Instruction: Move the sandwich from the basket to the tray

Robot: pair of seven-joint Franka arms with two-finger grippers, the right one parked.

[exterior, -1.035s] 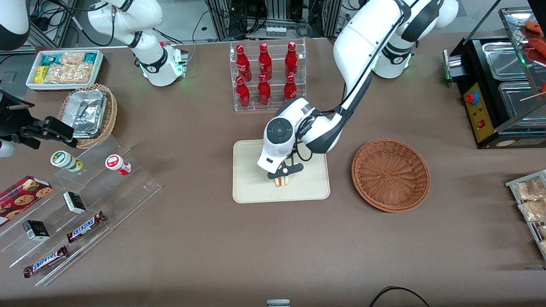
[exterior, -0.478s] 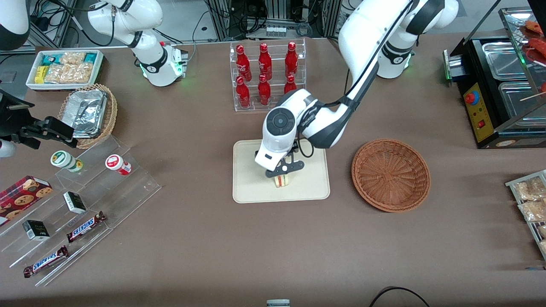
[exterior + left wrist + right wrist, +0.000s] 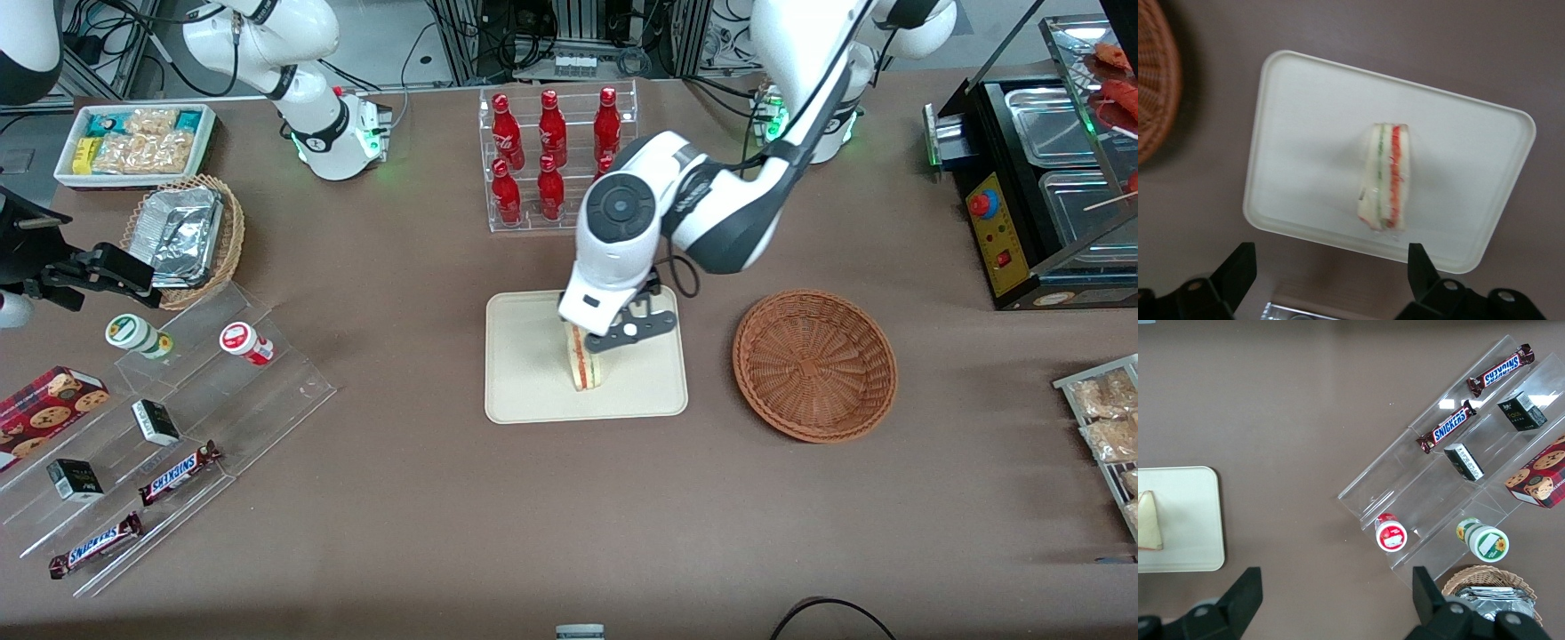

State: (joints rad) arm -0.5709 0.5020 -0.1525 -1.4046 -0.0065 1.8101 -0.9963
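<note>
The sandwich (image 3: pixel 582 363) stands on its edge on the cream tray (image 3: pixel 524 373), its red and green filling stripes facing up. My left gripper (image 3: pixel 625 331) hangs above the tray, over the end of the sandwich farther from the front camera. In the left wrist view the gripper (image 3: pixel 1328 260) is open, its black fingers (image 3: pixel 1239 263) wide apart with nothing between them, and the sandwich (image 3: pixel 1388 177) lies free on the tray (image 3: pixel 1311 133). The reddish-brown basket (image 3: pixel 813 364) sits empty beside the tray, toward the working arm's end; its rim (image 3: pixel 1155 100) also shows at the wrist.
A clear rack of red bottles (image 3: pixel 556 156) stands farther from the front camera than the tray. Toward the parked arm's end are a white snack bin (image 3: pixel 133 142), a tan basket with foil (image 3: pixel 182 236) and a stepped acrylic display (image 3: pixel 169 427). A black appliance (image 3: pixel 1049 178) sits at the working arm's end.
My gripper has risen off the sandwich and drawn back from the front camera. The sandwich stays in place on the tray, with more of it now uncovered.
</note>
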